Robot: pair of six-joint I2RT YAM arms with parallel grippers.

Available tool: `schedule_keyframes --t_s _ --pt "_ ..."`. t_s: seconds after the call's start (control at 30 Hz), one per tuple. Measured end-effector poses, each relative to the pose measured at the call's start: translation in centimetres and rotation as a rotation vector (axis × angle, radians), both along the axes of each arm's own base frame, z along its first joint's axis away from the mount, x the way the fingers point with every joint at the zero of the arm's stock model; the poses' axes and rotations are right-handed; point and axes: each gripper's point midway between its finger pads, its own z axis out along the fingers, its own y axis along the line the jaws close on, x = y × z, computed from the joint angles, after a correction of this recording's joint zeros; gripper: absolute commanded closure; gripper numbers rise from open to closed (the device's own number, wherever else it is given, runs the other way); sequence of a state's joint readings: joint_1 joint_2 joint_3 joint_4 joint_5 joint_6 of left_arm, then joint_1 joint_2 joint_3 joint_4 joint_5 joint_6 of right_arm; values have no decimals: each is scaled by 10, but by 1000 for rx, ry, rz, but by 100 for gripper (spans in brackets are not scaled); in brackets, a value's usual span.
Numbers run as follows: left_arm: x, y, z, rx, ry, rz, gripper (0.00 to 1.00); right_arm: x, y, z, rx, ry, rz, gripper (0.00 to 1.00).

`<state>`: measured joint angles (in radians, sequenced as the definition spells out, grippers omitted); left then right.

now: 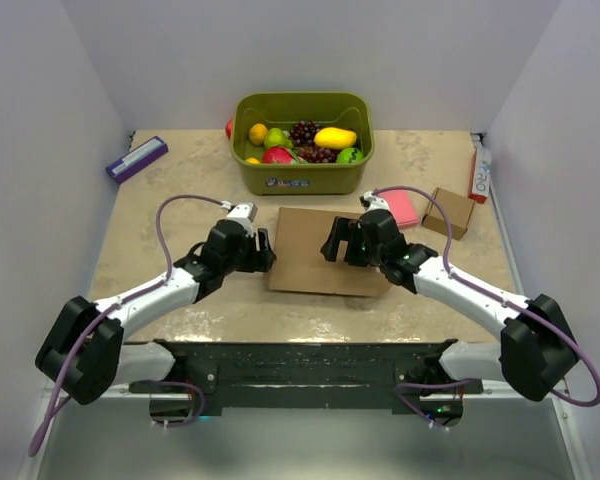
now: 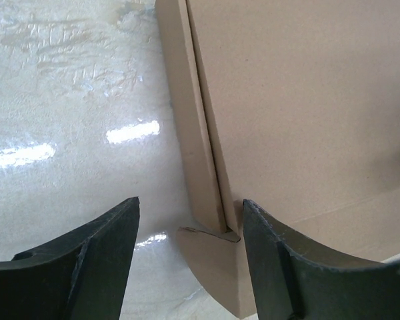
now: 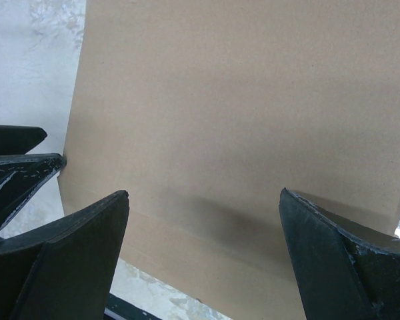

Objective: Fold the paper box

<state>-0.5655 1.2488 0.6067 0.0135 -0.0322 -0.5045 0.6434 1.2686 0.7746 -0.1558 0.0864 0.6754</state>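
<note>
Black jaws frame the work from the near side. The left arm (image 1: 170,285) has its jaws partly open astride the left edge of the paper box (image 1: 315,255). One finger is over the bare surface (image 1: 180,200) and the other over the cardboard, beside a narrow, upright side wall. They grip nothing. The right arm (image 1: 450,285) has its jaws spread wide above the box's right half, also empty. Whether either pair touches the board cannot be told. The box sits folded up, its front flap not tucked in, mid-surface. To tuck that flap in cleanly, I judge the left jaws should catch its free edge and hinge it along the crease while the right pins the panel against sliding. Beyond sit a pink block (image 1: 402,208), a small cardboard box (image 1: 450,212) and a green bin (image 1: 302,178) of toy fruit.
</note>
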Motion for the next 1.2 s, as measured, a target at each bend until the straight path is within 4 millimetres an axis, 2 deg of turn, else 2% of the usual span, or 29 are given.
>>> schedule_keyframes --t_s 0.37,0.8,0.93,1.0,1.1,1.13,1.2 --pt "-3 1 -20 4 24 6 34 -4 -3 -21 -9 30 -10 2" --pt "-2 0 -22 -19 21 22 34 1 -4 -22 2 17 -46 2" --pt "-2 0 -21 -20 20 22 25 0 -5 -21 4 15 -46 1" --pt "-5 2 -21 -14 28 22 17 -1 -6 -20 -2 15 -42 1" --pt "-10 6 -17 5 38 15 9 -8 -8 -12 -14 16 -13 1" --pt "-10 6 -13 12 39 11 9 -12 -8 -2 -5 4 6 1" --pt "-6 6 2 22 21 -2 6 -15 -6 30 32 -54 42 1"
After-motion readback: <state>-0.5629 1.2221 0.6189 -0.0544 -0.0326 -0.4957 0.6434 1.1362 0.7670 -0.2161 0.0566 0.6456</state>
